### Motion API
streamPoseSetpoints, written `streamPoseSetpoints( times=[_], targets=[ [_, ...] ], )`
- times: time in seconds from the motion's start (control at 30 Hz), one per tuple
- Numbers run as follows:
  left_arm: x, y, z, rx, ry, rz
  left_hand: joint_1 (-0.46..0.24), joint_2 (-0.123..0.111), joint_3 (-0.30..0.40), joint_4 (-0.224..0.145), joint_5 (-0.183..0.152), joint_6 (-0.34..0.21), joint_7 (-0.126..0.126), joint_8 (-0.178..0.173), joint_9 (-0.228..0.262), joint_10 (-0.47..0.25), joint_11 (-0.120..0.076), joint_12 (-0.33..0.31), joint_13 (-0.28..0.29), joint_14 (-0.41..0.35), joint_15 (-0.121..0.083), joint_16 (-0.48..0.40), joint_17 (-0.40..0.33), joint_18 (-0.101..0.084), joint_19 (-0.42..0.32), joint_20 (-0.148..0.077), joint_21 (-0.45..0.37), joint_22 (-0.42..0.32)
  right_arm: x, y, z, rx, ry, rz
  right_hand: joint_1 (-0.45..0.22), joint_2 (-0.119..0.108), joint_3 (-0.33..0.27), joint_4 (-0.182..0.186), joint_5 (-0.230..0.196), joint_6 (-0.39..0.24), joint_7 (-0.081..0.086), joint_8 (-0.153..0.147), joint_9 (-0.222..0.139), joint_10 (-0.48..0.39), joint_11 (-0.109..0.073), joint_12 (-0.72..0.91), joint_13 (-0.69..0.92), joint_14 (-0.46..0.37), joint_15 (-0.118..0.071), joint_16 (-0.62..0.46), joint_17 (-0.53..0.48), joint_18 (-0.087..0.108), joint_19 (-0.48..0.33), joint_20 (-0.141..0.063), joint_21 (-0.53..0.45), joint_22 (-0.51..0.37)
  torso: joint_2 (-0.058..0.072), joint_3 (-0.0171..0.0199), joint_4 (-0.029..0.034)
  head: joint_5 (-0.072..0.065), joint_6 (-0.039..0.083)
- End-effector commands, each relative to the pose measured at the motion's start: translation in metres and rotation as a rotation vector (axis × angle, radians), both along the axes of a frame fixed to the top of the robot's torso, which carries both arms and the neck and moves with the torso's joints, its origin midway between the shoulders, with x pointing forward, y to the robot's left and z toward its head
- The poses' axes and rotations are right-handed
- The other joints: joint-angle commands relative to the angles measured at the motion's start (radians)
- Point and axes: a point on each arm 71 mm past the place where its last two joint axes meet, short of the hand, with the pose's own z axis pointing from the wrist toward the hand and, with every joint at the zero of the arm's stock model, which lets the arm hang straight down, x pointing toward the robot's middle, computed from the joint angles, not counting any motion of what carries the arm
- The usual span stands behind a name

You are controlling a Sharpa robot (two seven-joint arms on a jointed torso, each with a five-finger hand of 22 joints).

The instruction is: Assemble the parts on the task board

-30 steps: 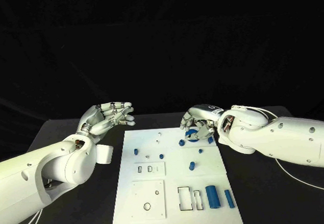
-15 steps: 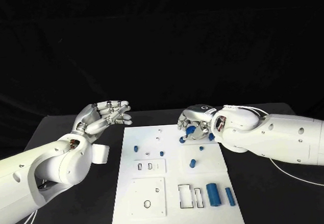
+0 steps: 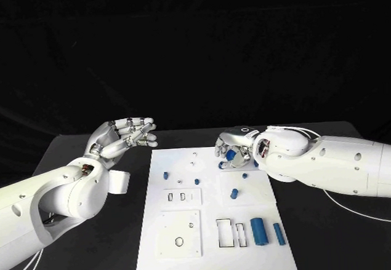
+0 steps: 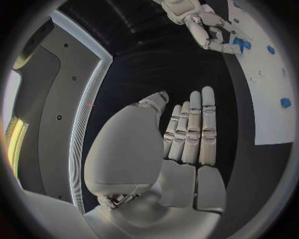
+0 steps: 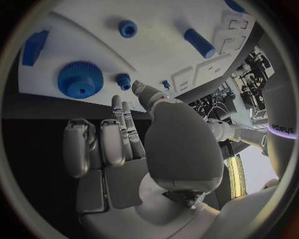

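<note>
Task board (image 3: 216, 244) lies mid-table; nearest on it, 2 blue cylinders (image 3: 257, 231) side by side beside a rectangular slot. Farther up, small blue pegs (image 3: 233, 193). At the far right corner, blue gear (image 5: 80, 79) flat on the board, right hand (image 3: 234, 150) over it, fingers curled, nothing gripped. Left hand (image 3: 124, 137) raised off the board's left edge, fingers extended, empty.

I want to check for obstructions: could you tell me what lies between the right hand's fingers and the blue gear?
A small blue gear: in the right wrist view, it sits between the right thumb's tip and the large blue gear.
</note>
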Motion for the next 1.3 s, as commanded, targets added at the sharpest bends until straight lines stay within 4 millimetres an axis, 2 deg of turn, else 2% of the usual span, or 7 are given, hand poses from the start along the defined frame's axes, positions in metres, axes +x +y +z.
streamPoseSetpoints(
  times=[0.03,0.17,0.37,0.53,0.8,1.0,1.3],
  targets=[
    [-0.001,-0.002,0.002,-0.006,-0.007,-0.022,-0.008,-0.001,-0.001,0.006,-0.003,-0.005,0.003,-0.004,-0.001,-0.002,0.005,-0.006,0.001,-0.007,0.000,-0.003,0.001,0.009,0.003,0.006,0.004,-0.001,0.000,-0.001,-0.004,-0.042,0.022,-0.001,0.001,0.012,0.009,0.001,0.002,0.004,-0.003,0.001,0.002,0.008,-0.001,0.000,0.001,0.046,0.007,0.007,0.003,-0.017,0.009,0.000,0.008,0.019,0.001,0.0003,0.0041,-0.004,-0.004],
    [-0.001,-0.001,0.003,-0.005,-0.007,-0.022,-0.008,-0.001,-0.001,0.006,-0.003,-0.005,0.003,-0.004,-0.001,-0.002,0.005,-0.006,0.001,-0.007,0.000,-0.003,0.001,0.009,0.003,0.006,0.004,-0.001,0.000,-0.001,-0.006,-0.048,0.031,-0.001,0.002,0.015,0.019,0.003,0.002,0.009,-0.004,0.003,0.005,0.013,-0.002,0.001,0.001,0.045,0.006,0.012,0.005,-0.018,0.011,0.000,0.013,0.027,0.000,0.0016,0.0049,-0.005,-0.008],
    [-0.001,0.000,0.003,-0.004,-0.006,-0.019,-0.008,-0.001,-0.001,0.006,-0.003,-0.005,0.003,-0.004,-0.001,-0.002,0.005,-0.006,0.001,-0.007,0.000,-0.003,0.001,0.009,0.003,0.006,0.004,-0.001,-0.001,0.000,-0.009,-0.049,0.038,0.004,0.003,0.020,0.036,0.006,0.002,0.016,-0.007,0.006,0.010,0.021,-0.005,0.001,0.002,0.044,0.005,0.020,0.010,-0.020,0.015,-0.001,0.020,0.038,0.001,0.0015,0.0073,-0.006,-0.010],
    [0.000,0.000,0.003,-0.003,-0.005,-0.018,-0.009,0.000,-0.001,0.006,-0.003,-0.005,0.003,-0.004,-0.001,-0.002,0.005,-0.006,0.001,-0.008,0.000,-0.004,0.002,0.009,0.003,0.006,0.004,-0.001,0.000,0.000,-0.010,-0.048,0.043,0.004,0.003,0.031,0.070,0.012,0.002,0.024,-0.010,0.010,0.017,0.032,-0.008,0.000,0.000,0.043,0.002,0.028,0.014,-0.022,0.019,-0.003,0.028,0.051,0.000,0.0016,0.0106,-0.008,-0.013],
    [0.000,0.001,0.003,-0.002,-0.003,-0.017,-0.010,0.001,-0.001,0.007,-0.003,-0.004,0.003,-0.004,-0.001,-0.001,0.005,-0.006,0.002,-0.009,0.000,-0.005,0.003,0.009,0.002,0.007,0.004,-0.002,0.002,-0.003,-0.013,-0.048,0.054,-0.004,-0.002,0.054,0.114,0.020,0.001,0.042,-0.019,0.022,0.031,0.050,-0.015,0.000,-0.001,0.041,-0.003,0.036,0.013,-0.023,0.021,-0.007,0.033,0.062,0.001,0.0014,0.0118,-0.009,-0.017],
    [0.000,0.002,0.003,-0.002,-0.001,-0.018,-0.010,0.001,-0.001,0.007,-0.003,-0.004,0.003,-0.004,-0.001,-0.001,0.005,-0.006,0.002,-0.009,0.000,-0.005,0.003,0.009,0.002,0.007,0.004,-0.002,0.003,-0.003,-0.014,-0.048,0.058,-0.009,-0.001,0.058,0.124,0.018,0.000,0.047,-0.023,0.026,0.035,0.056,-0.018,0.000,-0.001,0.041,-0.005,0.037,0.013,-0.024,0.021,-0.009,0.035,0.065,0.000,0.0009,0.0141,-0.011,-0.022],
    [0.000,0.002,0.003,-0.001,0.003,-0.019,-0.011,0.002,0.000,0.007,-0.003,-0.004,0.003,-0.004,-0.001,-0.001,0.005,-0.006,0.002,-0.010,0.000,-0.006,0.004,0.009,0.002,0.007,0.004,-0.002,0.002,-0.001,-0.018,-0.052,0.060,-0.009,-0.005,0.042,0.127,0.012,-0.001,0.042,-0.020,0.026,0.039,0.053,-0.017,-0.005,-0.004,0.040,-0.005,0.038,0.011,-0.023,0.020,-0.010,0.035,0.065,0.000,0.0015,0.0154,-0.012,-0.027]
  ],
)
